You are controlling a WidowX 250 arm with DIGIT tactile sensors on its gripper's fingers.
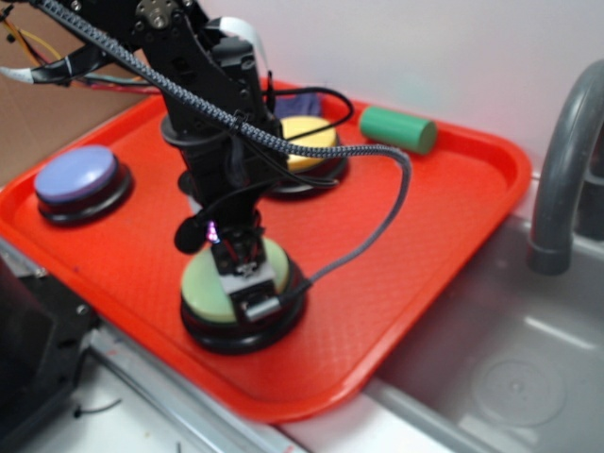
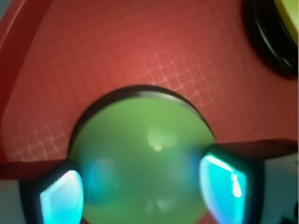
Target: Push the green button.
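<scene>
The green button point(image 1: 209, 281) is a pale-green dome on a glossy black base, near the front edge of the red tray point(image 1: 425, 236). My gripper point(image 1: 247, 278) points straight down onto its cap. In the wrist view the green button point(image 2: 145, 140) fills the lower middle of the frame. The gripper point(image 2: 142, 191) is open, and its two cyan-lit fingertips point(image 2: 60, 198) stand wide apart right over the dome, which mirrors their glow. Nothing is held between them. I cannot tell whether they touch the cap.
A yellow button point(image 1: 304, 142) sits behind the arm and a blue button point(image 1: 77, 175) at the tray's left. A small dark green cylinder point(image 1: 398, 129) lies at the back right. A grey sink with a faucet point(image 1: 566, 160) adjoins the tray on the right.
</scene>
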